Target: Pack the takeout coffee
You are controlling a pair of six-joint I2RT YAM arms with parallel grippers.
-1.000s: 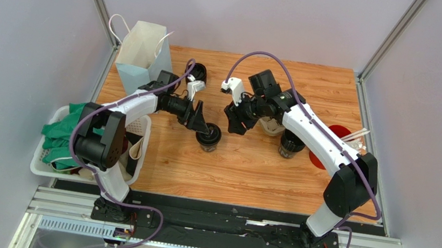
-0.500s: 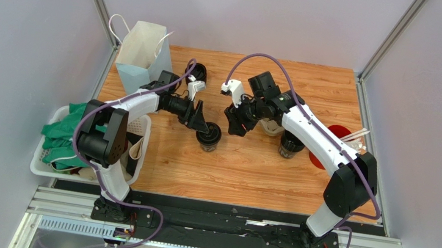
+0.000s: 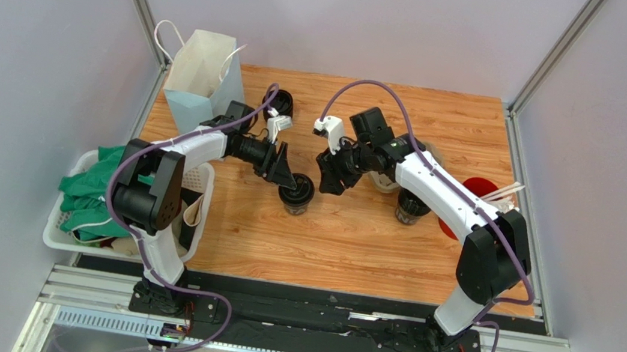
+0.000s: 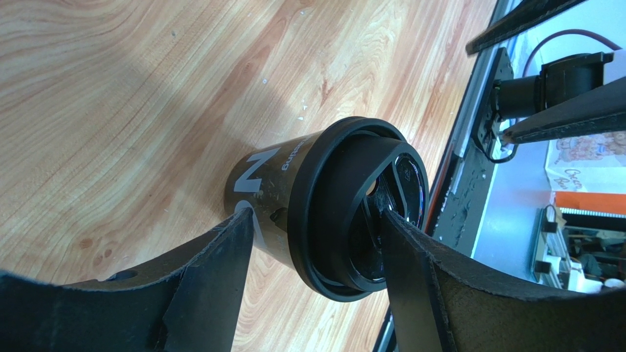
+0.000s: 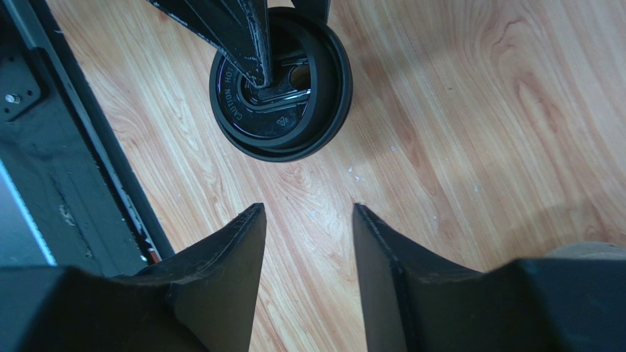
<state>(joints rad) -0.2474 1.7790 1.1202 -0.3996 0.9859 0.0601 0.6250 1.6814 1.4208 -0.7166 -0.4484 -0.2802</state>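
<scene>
The takeout coffee point(image 3: 295, 195), a small black cup with a black lid, stands upright on the wooden table point(image 3: 345, 244). My left gripper point(image 3: 287, 177) is still part open around its rim from the left: one finger point(image 4: 220, 279) is beside the cup's wall and the other finger point(image 4: 426, 293) lies on the lid of the takeout coffee point(image 4: 345, 213). Just to the right and above the cup, my right gripper point(image 3: 327, 176) hangs open and empty. In the right wrist view the takeout coffee point(image 5: 294, 110) sits ahead of the right gripper point(image 5: 307, 213), with a left finger point(image 5: 246, 37) across its lid.
A second black cup point(image 3: 413, 207) stands to the right beside a beige cardboard piece point(image 3: 383, 182) under the right arm. A third black cup point(image 3: 282, 102) is at the back. A red cup with straws point(image 3: 476, 196), a paper bag point(image 3: 202, 80) and a white basket point(image 3: 194, 215) of cloths flank the table.
The right gripper has moved a little lower. The left gripper and the cup have stayed put.
</scene>
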